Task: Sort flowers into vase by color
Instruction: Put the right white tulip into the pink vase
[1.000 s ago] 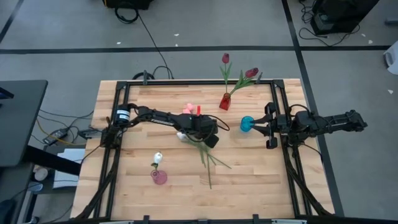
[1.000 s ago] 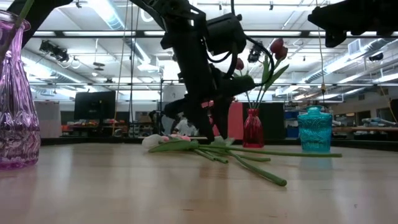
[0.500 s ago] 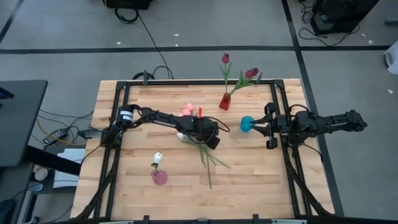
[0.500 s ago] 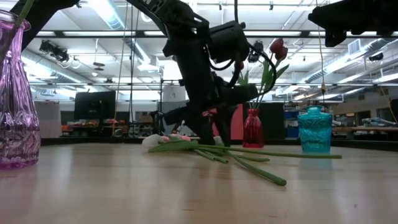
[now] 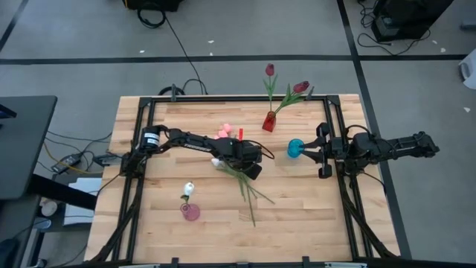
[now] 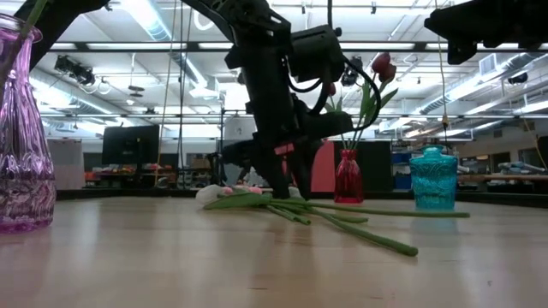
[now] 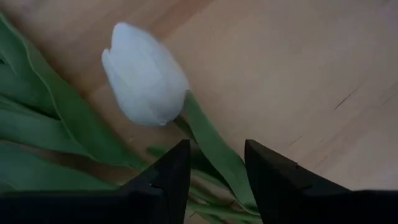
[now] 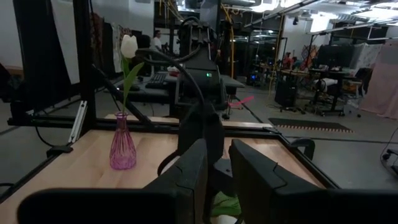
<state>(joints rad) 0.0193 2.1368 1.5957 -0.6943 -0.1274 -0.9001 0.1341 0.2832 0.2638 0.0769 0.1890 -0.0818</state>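
Note:
Several flowers lie in a loose bundle mid-table, stems (image 5: 247, 187) fanned toward the near edge, with pink heads (image 5: 223, 132) and one white head (image 7: 146, 74). My left gripper (image 7: 216, 168) is open, slanting down over the bundle (image 6: 257, 200), its fingers on either side of the white flower's stem. A red vase (image 5: 268, 121) holds two dark red flowers. A pink vase (image 5: 190, 211) holds a white flower. The teal vase (image 5: 296, 147) is empty. My right gripper (image 8: 219, 174) waits open, level, above the table's right side. My left gripper comes steeply from above. Its two fingers (image 7: 166, 177) straddle the white flower's stem and leaf (image 7: 211, 144) just below the head, lying across the stem. The flower lies flat on the table. I cannot tell whether the fingers touch it.
The teal vase (image 6: 434, 178) stands just right of the bundle, the red vase (image 6: 348, 176) behind it, and the pink vase (image 6: 21, 137) near the front left. Black frame rails (image 5: 141, 149) run along the table's sides. Bare wood lies at the near right.
My left gripper has stayed over the bundle and tipped slightly steeper. One long stem's free end has slid a little along the table toward the right, while the heads stayed where they were.

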